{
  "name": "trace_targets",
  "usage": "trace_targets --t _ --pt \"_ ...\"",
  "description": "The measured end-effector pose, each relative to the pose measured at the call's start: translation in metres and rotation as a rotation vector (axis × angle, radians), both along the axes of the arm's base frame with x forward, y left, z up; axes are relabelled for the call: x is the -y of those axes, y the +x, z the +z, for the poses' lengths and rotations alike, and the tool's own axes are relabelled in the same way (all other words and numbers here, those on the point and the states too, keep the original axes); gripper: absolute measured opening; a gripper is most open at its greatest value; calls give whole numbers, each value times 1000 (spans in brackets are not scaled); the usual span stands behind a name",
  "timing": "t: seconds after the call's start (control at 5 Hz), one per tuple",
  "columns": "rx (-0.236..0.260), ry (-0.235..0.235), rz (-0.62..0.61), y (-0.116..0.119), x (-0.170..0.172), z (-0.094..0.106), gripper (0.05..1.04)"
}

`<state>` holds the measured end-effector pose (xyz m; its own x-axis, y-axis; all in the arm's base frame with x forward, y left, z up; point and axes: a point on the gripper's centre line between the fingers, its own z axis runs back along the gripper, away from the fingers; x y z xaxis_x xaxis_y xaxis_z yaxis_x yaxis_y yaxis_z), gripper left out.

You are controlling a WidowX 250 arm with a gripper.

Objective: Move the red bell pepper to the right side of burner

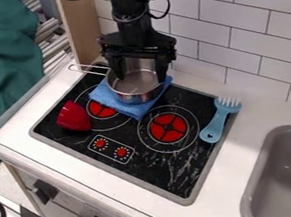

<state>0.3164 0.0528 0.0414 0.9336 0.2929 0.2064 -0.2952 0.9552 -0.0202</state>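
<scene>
Tiled wall (258, 20), white, behind from eleven to two o'clock; white counter (249, 134), below it; black stovetop (173, 170), set in the counter, central; grey sink (287, 165), at four o'clock; black gripper (142, 75), at twelve o'clock over the stovetop, its fingers spread wide and pointing down about the pot, nothing seen gripped, contact with the pot not certain; metal pot (134, 84), one, upright at twelve o'clock, wire handle towards ten; blue cloth (109, 96), beneath the pot; right burner (169, 136), near the middle; left burner (99, 109), at ten o'clock, partly covered by the cloth; blue brush (220, 118), at three o'clock, bristles up.

Red bell pepper (74, 117), one, on the stovetop at the left burner's nine o'clock side; ungrasped, apart from the gripper, which lies towards its two o'clock; goal place, a burner's three o'clock side, unfilled by it; status, judged at the start, none of the move done; outstanding: approach, grasp, lift, carry towards three o'clock, lowering, release.
</scene>
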Motion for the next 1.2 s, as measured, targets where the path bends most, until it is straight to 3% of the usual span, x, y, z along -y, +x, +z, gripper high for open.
trace_targets --t 0.2,0.8,1.2 --pt "-37 -11 5 -6 1 -12 1001" --pt "-10 -71 287 -49 -51 -21 1001" --pt "-12 -71 378 -74 -98 -29 1001"
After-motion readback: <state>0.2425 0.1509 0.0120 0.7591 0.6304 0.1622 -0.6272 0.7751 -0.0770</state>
